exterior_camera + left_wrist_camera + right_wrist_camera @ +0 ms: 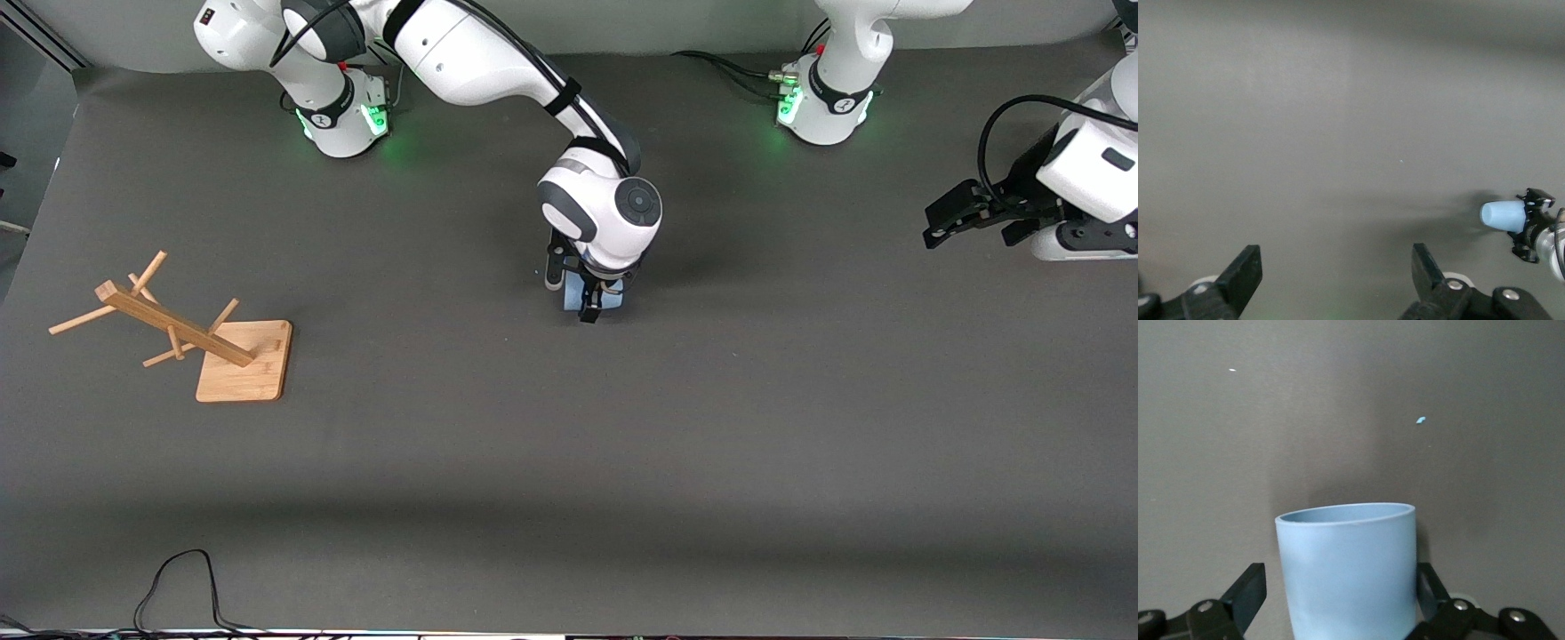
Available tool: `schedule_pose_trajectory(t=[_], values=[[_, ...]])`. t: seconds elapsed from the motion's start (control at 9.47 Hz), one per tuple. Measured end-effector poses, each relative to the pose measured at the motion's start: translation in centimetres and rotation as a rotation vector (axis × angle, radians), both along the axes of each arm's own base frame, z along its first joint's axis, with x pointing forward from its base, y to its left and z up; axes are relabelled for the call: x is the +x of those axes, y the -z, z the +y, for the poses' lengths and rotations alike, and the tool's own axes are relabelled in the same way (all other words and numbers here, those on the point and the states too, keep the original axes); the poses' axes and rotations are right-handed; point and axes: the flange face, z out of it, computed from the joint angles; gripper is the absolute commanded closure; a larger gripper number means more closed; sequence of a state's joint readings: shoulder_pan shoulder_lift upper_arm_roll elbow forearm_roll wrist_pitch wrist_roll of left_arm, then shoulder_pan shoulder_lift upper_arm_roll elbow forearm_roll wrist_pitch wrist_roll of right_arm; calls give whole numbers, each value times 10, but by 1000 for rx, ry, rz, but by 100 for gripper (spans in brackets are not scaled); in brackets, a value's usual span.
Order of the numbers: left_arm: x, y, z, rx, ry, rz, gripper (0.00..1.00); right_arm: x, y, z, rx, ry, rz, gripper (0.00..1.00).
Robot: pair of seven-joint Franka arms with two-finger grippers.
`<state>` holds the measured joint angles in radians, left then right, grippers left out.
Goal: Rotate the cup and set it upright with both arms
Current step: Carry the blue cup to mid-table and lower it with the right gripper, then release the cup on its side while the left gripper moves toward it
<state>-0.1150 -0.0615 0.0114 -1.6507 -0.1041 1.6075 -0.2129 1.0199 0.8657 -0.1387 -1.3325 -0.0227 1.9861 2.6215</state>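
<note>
Where the right arm reaches down to the middle of the dark surface (711, 427), we see the right gripper (593, 298) set around the pale blue cup (1348, 573). The cup's open mouth shows in the right wrist view, and the fingers (1245, 593) stand spread, one on each side of its wall, with a gap on one side. The left gripper (965, 216) waits over the left arm's end of the surface, fingers (1241, 277) released. A wooden rack (191, 333) stands toward the right arm's end.
</note>
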Motion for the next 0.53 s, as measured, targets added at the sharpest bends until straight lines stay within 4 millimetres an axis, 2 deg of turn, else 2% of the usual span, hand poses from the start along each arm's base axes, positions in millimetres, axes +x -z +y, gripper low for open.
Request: schedule_pose_trajectory(t=[0.21,0.42,0.53], values=[[2,2,-3,-35,-92,10,0,5,-35,-3,-15,-4,12,0],[2,3,-13,-38,-180,24,0,1,-95,-12,-43,-69,64,0],[2,2,-24,-41,-227,25,0,2,-132,-25,-58,-125,107,0]])
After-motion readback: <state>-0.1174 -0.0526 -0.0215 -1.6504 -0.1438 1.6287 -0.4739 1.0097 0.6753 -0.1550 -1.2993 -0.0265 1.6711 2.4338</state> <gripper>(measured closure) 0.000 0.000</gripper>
